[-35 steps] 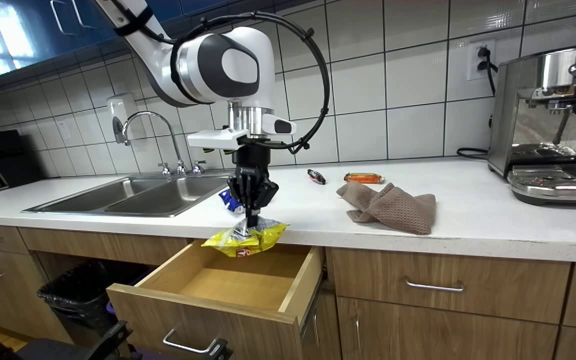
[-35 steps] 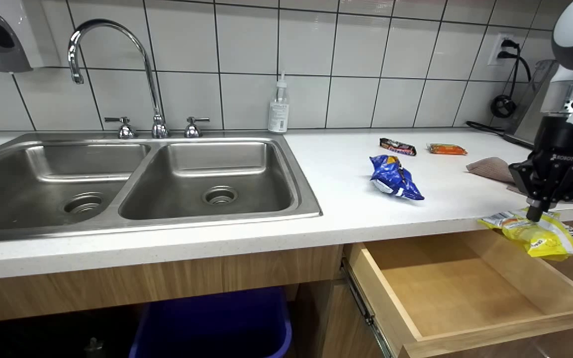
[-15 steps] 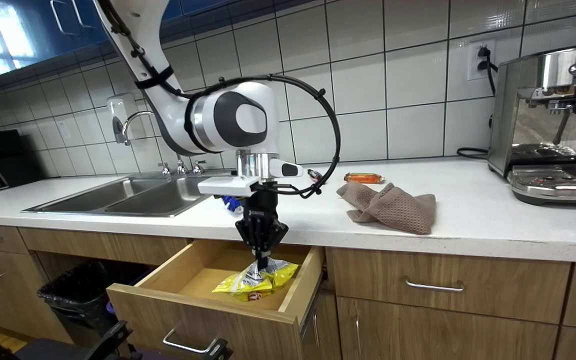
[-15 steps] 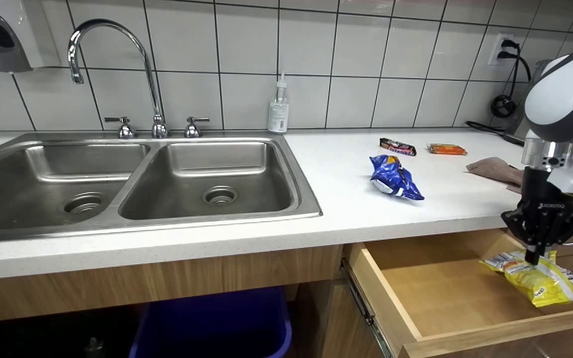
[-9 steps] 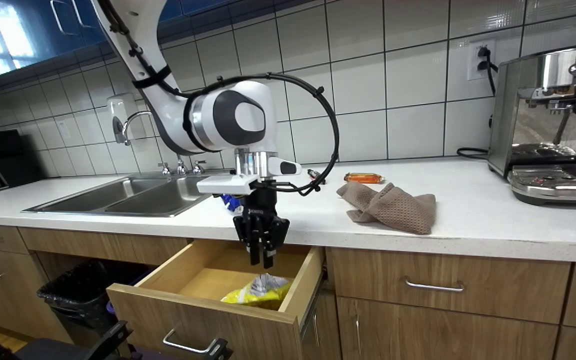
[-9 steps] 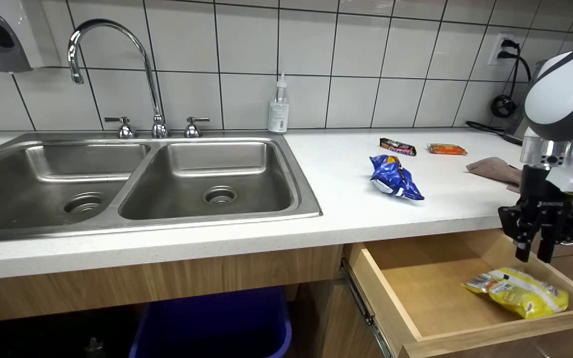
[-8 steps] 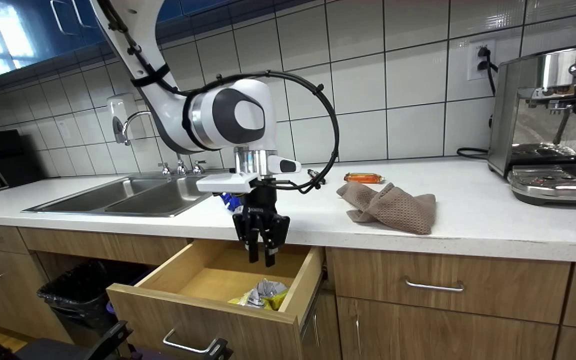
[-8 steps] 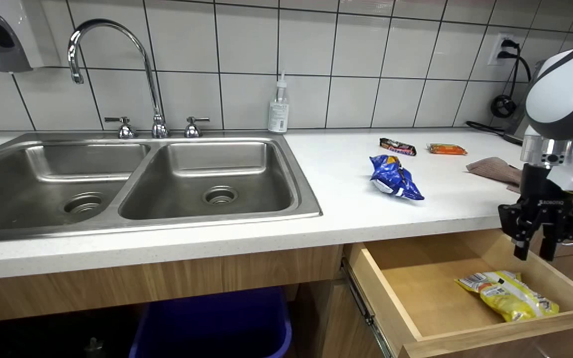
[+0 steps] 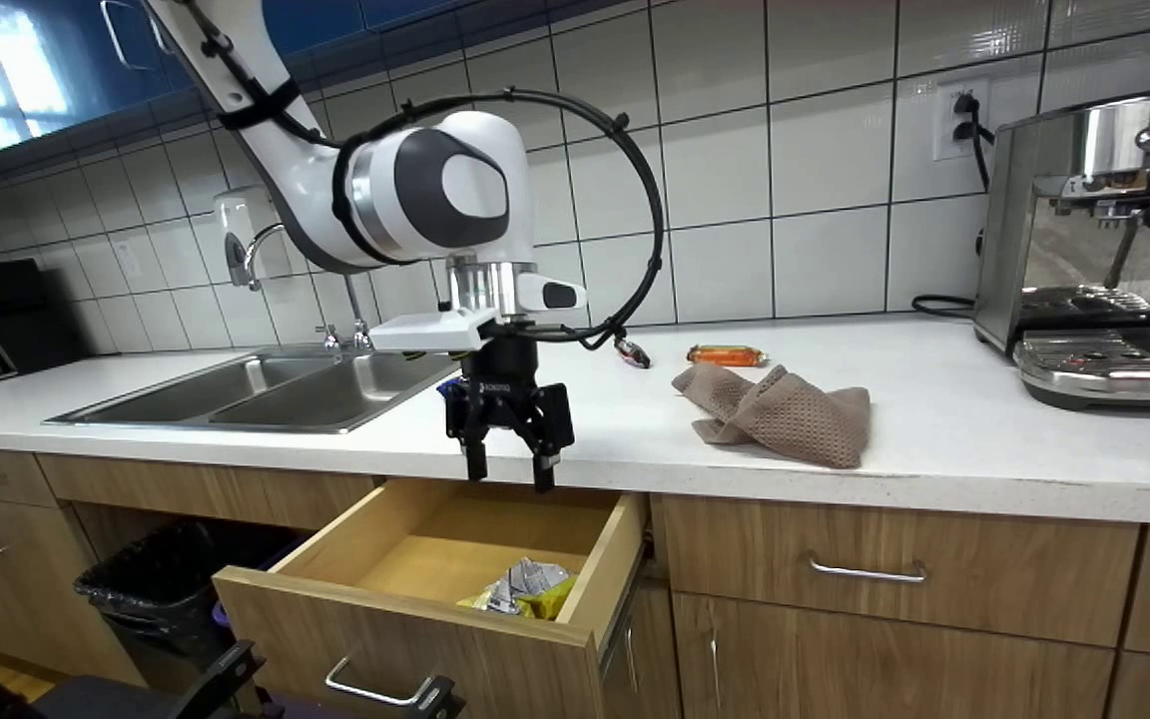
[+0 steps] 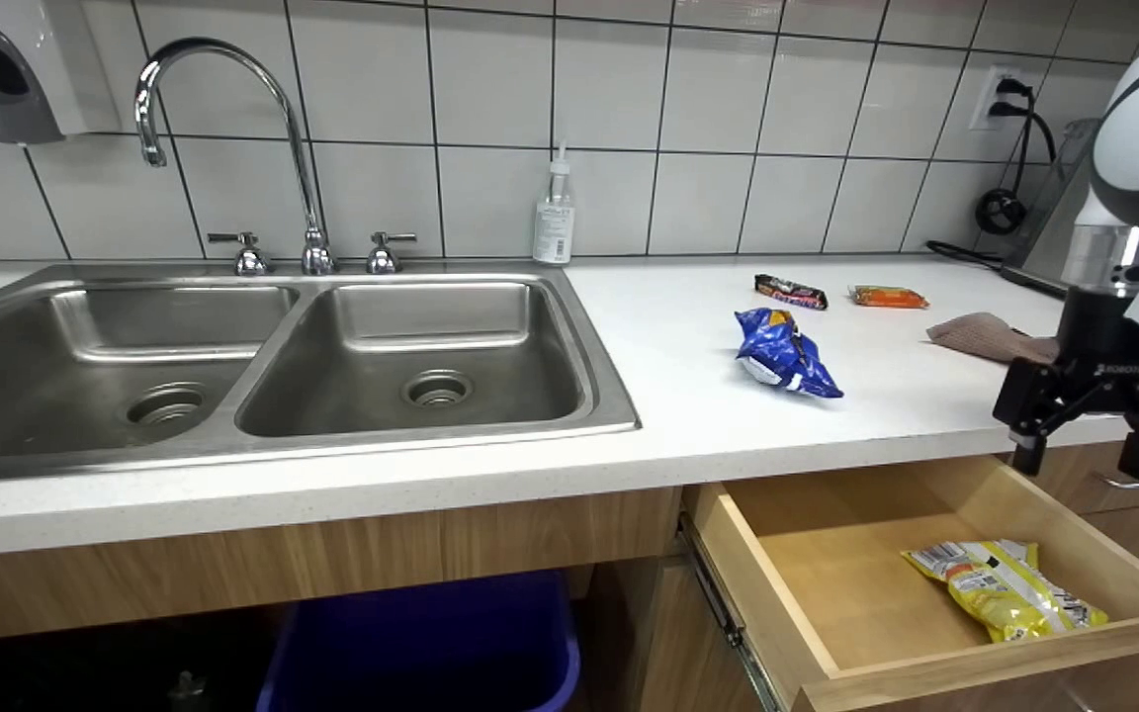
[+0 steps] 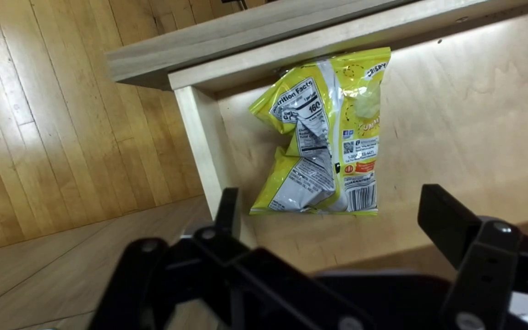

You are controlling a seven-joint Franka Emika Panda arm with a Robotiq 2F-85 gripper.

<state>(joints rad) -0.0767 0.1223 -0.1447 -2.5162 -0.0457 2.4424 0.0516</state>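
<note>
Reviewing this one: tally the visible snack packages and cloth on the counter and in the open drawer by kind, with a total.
Snack bags: 2 (yellow bag in the drawer, blue bag on the counter)
Bar-shaped packets: 2 (dark-wrapped bar, orange-wrapped packet)
Cloths: 1 (brown textured cloth)
Total: 5

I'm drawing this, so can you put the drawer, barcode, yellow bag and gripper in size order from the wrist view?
1. Drawer
2. Yellow bag
3. Barcode
Gripper: unsure, because it's closer up.
</note>
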